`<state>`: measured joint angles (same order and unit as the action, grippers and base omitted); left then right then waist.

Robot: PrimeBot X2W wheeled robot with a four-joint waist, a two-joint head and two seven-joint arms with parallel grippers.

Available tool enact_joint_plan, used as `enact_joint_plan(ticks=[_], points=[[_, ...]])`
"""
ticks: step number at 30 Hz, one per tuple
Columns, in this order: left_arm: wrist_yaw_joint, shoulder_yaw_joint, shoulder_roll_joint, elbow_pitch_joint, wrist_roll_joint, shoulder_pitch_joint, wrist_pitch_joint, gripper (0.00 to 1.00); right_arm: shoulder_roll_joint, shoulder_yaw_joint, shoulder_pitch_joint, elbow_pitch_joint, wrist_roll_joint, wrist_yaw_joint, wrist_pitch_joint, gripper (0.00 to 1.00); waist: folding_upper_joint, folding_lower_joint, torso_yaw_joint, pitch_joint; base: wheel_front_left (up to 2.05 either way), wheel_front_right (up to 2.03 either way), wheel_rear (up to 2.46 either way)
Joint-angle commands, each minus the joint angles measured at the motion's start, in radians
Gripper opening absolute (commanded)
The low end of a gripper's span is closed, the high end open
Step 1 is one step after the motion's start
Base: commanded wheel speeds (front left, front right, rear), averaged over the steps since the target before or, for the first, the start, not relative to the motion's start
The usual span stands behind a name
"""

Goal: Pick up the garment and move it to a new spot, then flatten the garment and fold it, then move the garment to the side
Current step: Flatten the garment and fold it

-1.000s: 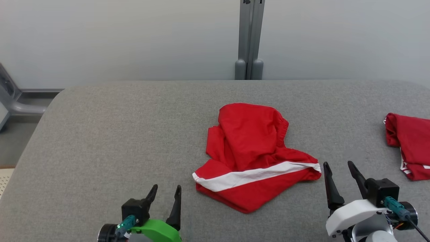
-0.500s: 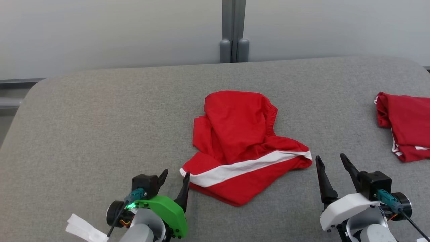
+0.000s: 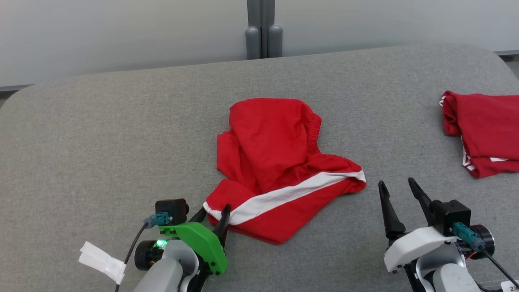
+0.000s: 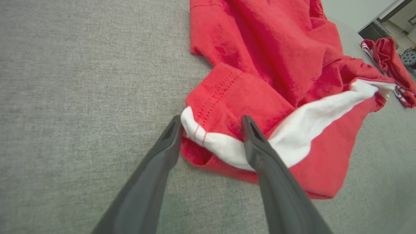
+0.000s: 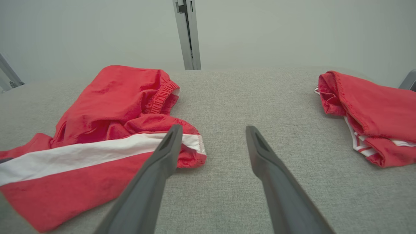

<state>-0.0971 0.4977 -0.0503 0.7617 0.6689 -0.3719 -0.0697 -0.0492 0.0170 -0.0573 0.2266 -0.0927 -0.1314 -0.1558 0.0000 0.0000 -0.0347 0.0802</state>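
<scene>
Red shorts (image 3: pixel 279 170), white side stripe: crumpled, centre of the bench (image 3: pixel 101 142). Left fingers (image 4: pixel 156 169): spread wide, straddling the shorts' near-left striped corner, not clamped. Right fingers (image 3: pixel 388 213): wide apart, empty, just beside the shorts' right end. Second red garment (image 3: pixel 482 129): bench's right edge.

Left gripper (image 3: pixel 213 211) sat at the lower left of the head view, carried on a green wrist mount (image 3: pixel 200 242). Its two dark fingers (image 4: pixel 156 169) stood apart, angled forward and down. Right gripper (image 3: pixel 396 183) sat at the lower right on a white wrist housing (image 3: pixel 409 248). Its jaws were fully parted, its fingers (image 5: pixel 276 182) pointing forward.
</scene>
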Motion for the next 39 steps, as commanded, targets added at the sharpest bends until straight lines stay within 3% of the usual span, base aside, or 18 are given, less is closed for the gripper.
enact_joint_plan(ticks=[1,3,4,5,9,10,17,24,39], points=[[-0.003,0.007,-0.002,-0.002,0.004,-0.022,0.003,0.74,-0.003,-0.002,-0.015,0.004,0.006,0.002,-0.006,1.00,0.0000,0.0000,-0.003,0.003,0.00,0.00,0.00],[0.002,0.019,-0.002,0.000,0.014,-0.022,0.005,0.62,-0.003,-0.003,-0.016,0.007,0.005,0.002,-0.008,1.00,0.0000,0.0000,-0.004,0.005,0.00,0.00,0.00],[0.004,0.024,-0.002,0.001,0.017,-0.023,0.006,0.49,-0.003,-0.004,-0.016,0.009,0.004,0.002,-0.008,1.00,0.0000,0.0000,-0.005,0.006,0.00,0.00,0.00],[0.006,0.028,-0.002,0.000,0.019,-0.025,0.006,0.47,-0.003,-0.004,-0.018,0.011,0.003,0.002,-0.010,1.00,0.0000,0.0000,-0.005,0.006,0.00,0.00,0.00],[0.010,0.038,-0.002,-0.004,0.032,-0.031,-0.002,0.20,-0.003,-0.006,-0.024,0.015,0.002,0.002,-0.013,1.00,0.0000,0.0000,-0.005,0.007,0.00,0.00,0.00],[0.010,0.040,-0.002,-0.006,0.035,-0.031,-0.003,0.00,-0.003,-0.007,-0.025,0.016,0.001,0.002,-0.015,1.00,0.0000,0.0000,-0.004,0.007,0.00,0.00,0.00],[0.033,0.031,-0.007,-0.034,0.033,-0.017,-0.056,0.00,-0.003,-0.007,-0.041,0.030,0.017,0.002,-0.005,1.00,0.0000,0.0000,0.005,0.014,0.00,0.00,0.00],[0.058,0.021,-0.019,-0.072,0.037,0.010,-0.081,0.00,-0.003,-0.007,-0.123,0.144,0.090,0.002,0.052,1.00,0.0000,0.0000,0.035,0.031,0.00,0.00,0.00],[0.076,0.029,-0.019,-0.109,0.041,0.012,-0.092,0.00,-0.082,0.142,-0.295,0.412,0.038,0.002,0.107,0.98,0.0000,0.0000,0.077,0.047,0.00,0.00,0.00]])
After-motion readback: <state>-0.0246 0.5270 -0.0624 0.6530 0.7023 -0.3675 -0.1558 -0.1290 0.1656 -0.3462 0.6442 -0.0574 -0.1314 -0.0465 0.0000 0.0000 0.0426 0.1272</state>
